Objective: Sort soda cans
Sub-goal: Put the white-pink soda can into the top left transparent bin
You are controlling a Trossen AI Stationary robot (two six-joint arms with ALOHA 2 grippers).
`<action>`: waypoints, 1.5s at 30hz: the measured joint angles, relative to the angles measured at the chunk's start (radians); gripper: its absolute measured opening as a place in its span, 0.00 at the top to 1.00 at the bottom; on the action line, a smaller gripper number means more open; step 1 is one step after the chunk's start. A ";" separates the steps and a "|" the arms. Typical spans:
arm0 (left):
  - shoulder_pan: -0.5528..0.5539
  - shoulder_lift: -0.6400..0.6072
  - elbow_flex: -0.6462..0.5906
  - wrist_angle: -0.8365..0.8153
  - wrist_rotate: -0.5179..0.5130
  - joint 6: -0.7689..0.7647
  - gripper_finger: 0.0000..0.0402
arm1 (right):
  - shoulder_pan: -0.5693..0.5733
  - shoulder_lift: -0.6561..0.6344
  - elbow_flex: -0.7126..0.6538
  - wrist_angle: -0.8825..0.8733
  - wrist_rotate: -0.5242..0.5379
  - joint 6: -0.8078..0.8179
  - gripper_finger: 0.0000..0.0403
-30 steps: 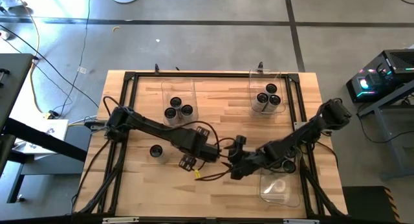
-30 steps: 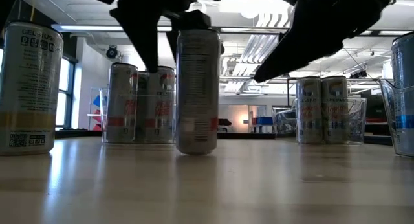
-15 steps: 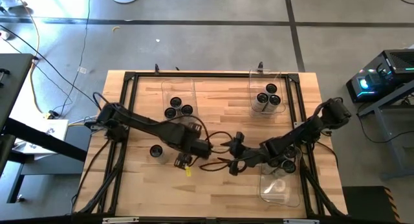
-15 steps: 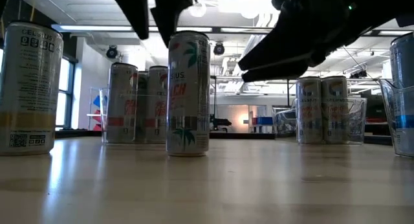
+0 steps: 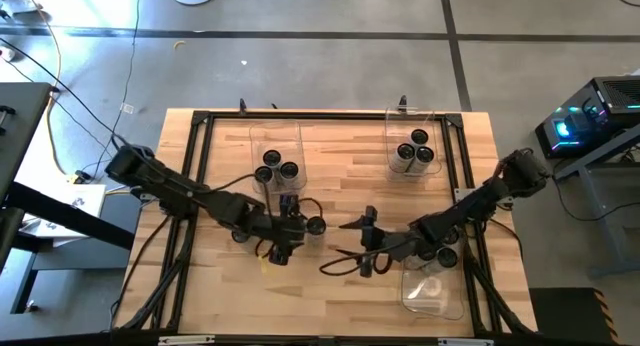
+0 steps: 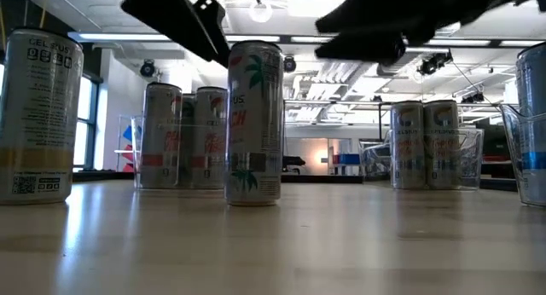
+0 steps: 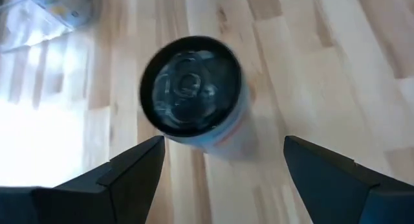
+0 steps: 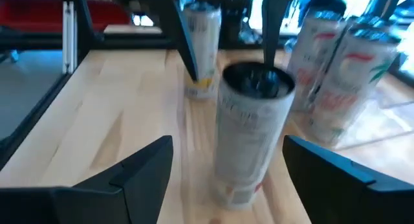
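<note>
Soda can, one dark-topped, silver-sided metal cylinder (image 5: 315, 225): it stands upright near the centre of the pale wooden table (image 5: 340, 176), long axis vertical. In the high view it is found at 3 o'clock from the left gripper (image 5: 294, 229), just beside the fingertips, and at 9 to 10 o'clock from the right gripper (image 5: 367, 241), farther off. The left arm is judged nearer. Both claws are spread wide and nothing is held by either.

Counts:
- Three like cans are held in the clear rectangular plastic bin at 11 o'clock (image 5: 276, 132).
- Three like cans are held in the clear bin at 1 o'clock (image 5: 410, 119).
- One loose can (image 5: 240, 233) stands at 8 o'clock.
- A third clear bin (image 5: 432, 292) lies at 5 o'clock; cans under the right arm cannot be counted.
</note>
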 joint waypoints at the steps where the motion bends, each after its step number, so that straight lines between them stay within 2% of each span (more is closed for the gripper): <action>1: 0.010 -0.002 -0.014 0.024 0.000 0.015 0.23 | 0.005 -0.017 0.000 -0.006 0.015 -0.008 0.28; 9: 0.080 0.006 -0.040 0.097 0.089 0.096 0.23 | 0.043 -0.146 0.001 -0.070 0.090 -0.009 0.28; 14: 0.100 0.013 -0.038 0.179 0.174 0.131 0.23 | 0.063 -0.159 0.001 -0.080 0.108 -0.002 0.28; 20: 0.103 0.048 -0.038 0.213 0.140 0.105 0.24 | 0.081 -0.156 0.001 -0.097 0.135 0.012 0.28; 29: 0.109 0.071 -0.017 0.258 0.170 -0.027 0.41 | 0.134 -0.160 0.001 -0.091 0.270 -0.022 0.28; 33: 0.107 0.058 0.143 0.188 0.075 -0.041 0.41 | 0.177 -0.181 0.001 -0.081 0.370 -0.043 0.28; 39: 0.154 0.003 0.466 -0.074 -0.290 0.105 0.41 | 0.212 -0.205 0.001 -0.077 0.411 -0.051 0.28; 42: 0.256 -0.043 0.513 -0.188 -0.312 0.081 0.41 | 0.219 -0.204 0.001 -0.089 0.411 -0.027 0.28; 45: 0.414 -0.112 0.481 -0.297 -0.281 0.008 0.41 | 0.225 -0.204 0.001 -0.109 0.411 -0.009 0.28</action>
